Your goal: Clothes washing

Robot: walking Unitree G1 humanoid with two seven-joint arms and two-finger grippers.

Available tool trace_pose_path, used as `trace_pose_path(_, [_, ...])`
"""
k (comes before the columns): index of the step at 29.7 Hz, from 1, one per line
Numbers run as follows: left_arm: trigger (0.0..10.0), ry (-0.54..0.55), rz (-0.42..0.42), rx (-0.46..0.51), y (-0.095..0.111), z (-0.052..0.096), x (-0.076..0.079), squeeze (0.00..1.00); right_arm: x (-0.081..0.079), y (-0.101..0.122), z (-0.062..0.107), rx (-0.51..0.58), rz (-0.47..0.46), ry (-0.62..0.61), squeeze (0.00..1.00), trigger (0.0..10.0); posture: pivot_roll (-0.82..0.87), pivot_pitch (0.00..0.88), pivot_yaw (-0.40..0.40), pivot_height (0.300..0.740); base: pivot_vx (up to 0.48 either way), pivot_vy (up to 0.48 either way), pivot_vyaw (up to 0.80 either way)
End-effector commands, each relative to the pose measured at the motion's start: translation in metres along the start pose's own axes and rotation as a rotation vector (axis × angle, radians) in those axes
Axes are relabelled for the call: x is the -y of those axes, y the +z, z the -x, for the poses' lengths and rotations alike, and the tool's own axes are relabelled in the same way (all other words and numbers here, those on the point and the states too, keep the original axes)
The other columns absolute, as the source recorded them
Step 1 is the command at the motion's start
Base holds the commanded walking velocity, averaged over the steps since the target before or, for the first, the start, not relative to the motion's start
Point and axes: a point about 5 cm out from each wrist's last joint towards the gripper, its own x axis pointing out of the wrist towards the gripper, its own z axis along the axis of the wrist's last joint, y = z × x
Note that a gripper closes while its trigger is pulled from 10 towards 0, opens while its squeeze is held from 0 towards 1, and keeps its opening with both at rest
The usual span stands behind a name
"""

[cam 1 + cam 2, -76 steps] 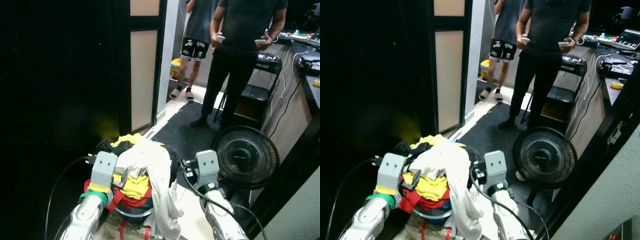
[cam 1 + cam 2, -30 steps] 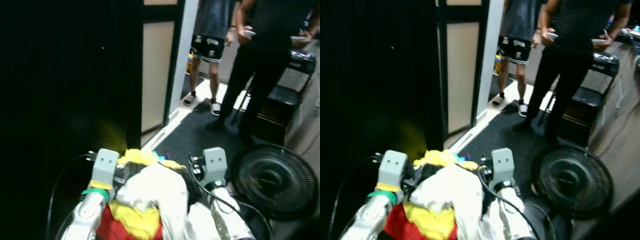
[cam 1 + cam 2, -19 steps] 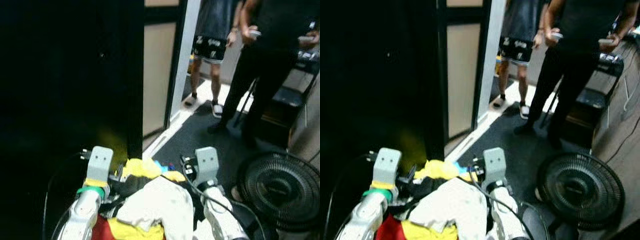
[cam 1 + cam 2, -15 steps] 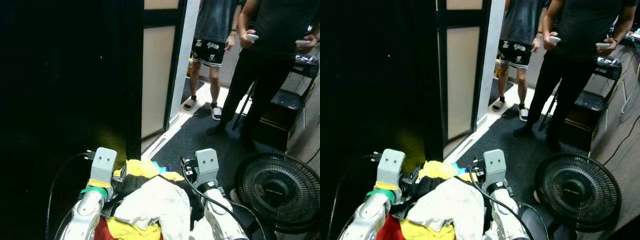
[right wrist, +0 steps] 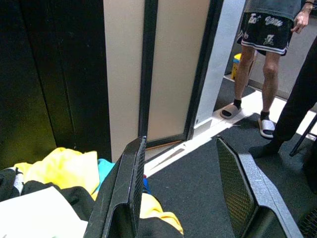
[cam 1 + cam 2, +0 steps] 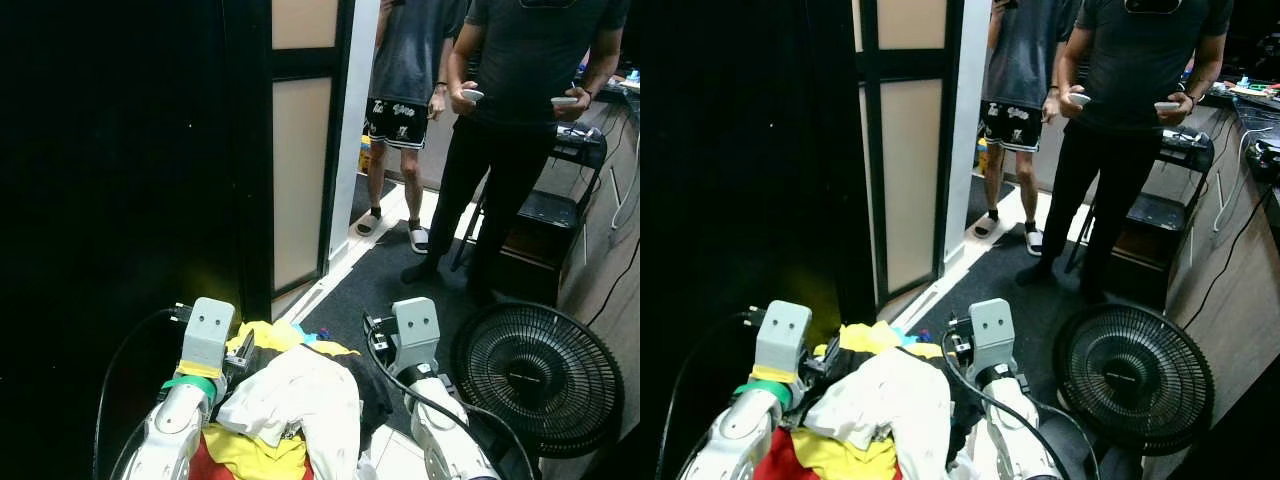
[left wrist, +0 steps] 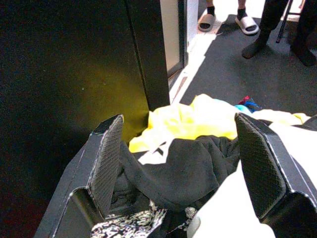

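Left gripper (image 7: 181, 163): we see its fingers spread wide, holding nothing, poised over the black garment (image 7: 185, 168).
Right gripper (image 5: 185, 186): fingers apart, empty, pointed past the heap's far edge.
Clothes pile (image 6: 290, 410): white, yellow, black and red, heaped between our two arms.
Fan (image 6: 540, 375): on the floor at our right.
People: two people (image 6: 525, 130) stand near the doorway.

both arms raised forward, left gripper (image 7: 181, 163) and right gripper (image 5: 185, 186) level, fingers spread wide, nothing between them.
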Motion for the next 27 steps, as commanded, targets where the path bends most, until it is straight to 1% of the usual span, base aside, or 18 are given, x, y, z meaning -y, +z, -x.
trace_pose_path(1, [10.0,-0.007,-0.004,-0.019,-0.006,0.002,0.002,0.0,0.002,-0.005,0.002,-0.026,-0.004,-0.006,0.0,10.0,0.0,0.016,0.018,0.74,0.0,0.0,0.0])
trace_pose_path(7, [10.0,-0.005,-0.011,-0.025,-0.007,0.002,0.0,0.0,0.002,-0.005,0.002,-0.025,-0.005,-0.007,0.0,10.0,0.0,0.019,0.019,0.74,0.0,0.0,0.0])
trace_pose_path(8, [10.0,-0.028,-0.043,-0.049,-0.012,0.002,0.001,0.0,0.001,-0.006,0.002,-0.027,-0.004,-0.007,0.0,10.0,0.0,0.021,0.019,0.74,0.0,0.0,0.0])
trace_pose_path(9, [10.0,-0.056,-0.101,-0.096,-0.023,0.004,0.001,0.0,0.001,-0.008,0.003,-0.038,0.002,-0.006,0.0,10.0,0.0,0.034,0.02,0.74,0.0,0.0,0.0])
trace_pose_path(10, [10.0,-0.061,-0.122,-0.115,-0.027,0.005,0.0,0.0,0.002,-0.01,0.004,-0.045,0.006,-0.006,0.0,10.0,0.0,0.034,0.02,0.74,0.0,0.0,0.0])
trace_pose_path(12, [10.0,-0.061,-0.122,-0.115,-0.027,0.005,0.0,0.0,0.002,-0.01,0.004,-0.045,0.006,-0.006,0.0,10.0,0.0,0.034,0.02,0.74,0.0,0.0,0.0])
trace_pose_path(14, [10.0,-0.127,-0.128,-0.194,-0.04,0.008,-0.001,0.0,0.007,-0.013,0.006,-0.067,0.025,-0.022,0.0,10.0,0.0,0.054,0.021,0.74,0.0,0.0,0.0])
trace_pose_path(15, [10.0,-0.127,-0.128,-0.194,-0.04,0.008,-0.001,0.0,0.007,-0.013,0.006,-0.067,0.025,-0.022,0.0,10.0,0.0,0.054,0.021,0.74,0.0,0.0,0.0])
trace_pose_path(16, [10.0,-0.198,-0.121,-0.219,-0.042,0.011,0.001,0.0,0.013,-0.015,0.007,-0.075,0.036,-0.032,0.0,10.0,0.0,0.056,0.021,0.74,0.0,0.0,0.0])
trace_pose_path(17, [10.0,-0.198,-0.121,-0.219,-0.042,0.011,0.001,0.0,0.013,-0.015,0.007,-0.075,0.036,-0.032,0.0,10.0,0.0,0.056,0.021,0.74,0.0,0.0,0.0])
trace_pose_path(19, [10.0,-0.347,-0.103,-0.229,-0.036,0.016,0.002,0.0,0.03,-0.019,0.011,-0.099,0.068,-0.066,0.0,10.0,0.0,0.063,0.024,0.74,0.0,0.0,0.0])
trace_pose_path(20, [10.0,-0.347,-0.103,-0.229,-0.036,0.016,0.002,0.0,0.03,-0.019,0.011,-0.099,0.068,-0.066,0.0,10.0,0.0,0.063,0.024,0.74,0.0,0.0,0.0])
trace_pose_path(21, [10.0,-0.372,-0.091,-0.216,-0.029,0.015,0.0,0.0,0.037,-0.019,0.012,-0.104,0.078,-0.084,0.0,10.0,-0.01,0.065,0.028,0.74,0.0,0.0,0.0])
trace_pose_path(22, [10.0,-0.372,-0.091,-0.216,-0.029,0.015,0.0,0.0,0.037,-0.019,0.012,-0.104,0.078,-0.084,0.0,10.0,-0.01,0.065,0.028,0.74,0.0,0.0,0.0])
trace_pose_path(23, [10.0,-0.364,-0.08,-0.191,-0.021,0.012,-0.002,0.0,0.045,-0.019,0.014,-0.106,0.083,-0.106,0.0,10.0,-0.01,0.068,0.032,0.74,0.0,0.0,0.0])
trace_pose_path(25, [10.0,-0.364,-0.08,-0.191,-0.021,0.012,-0.002,0.0,0.045,-0.019,0.014,-0.106,0.083,-0.106,0.0,10.0,-0.01,0.068,0.032,0.74,0.0,0.0,0.0])
trace_pose_path(26, [10.0,-0.352,-0.102,-0.176,-0.017,0.008,-0.002,0.0,0.051,-0.018,0.014,-0.106,0.098,-0.122,0.0,10.0,-0.01,0.072,0.037,0.74,0.0,0.0,0.0])
trace_pose_path(27, [10.0,-0.352,-0.102,-0.176,-0.017,0.008,-0.002,0.0,0.051,-0.018,0.014,-0.106,0.098,-0.122,0.0,10.0,-0.01,0.072,0.037,0.74,0.0,0.0,0.0])
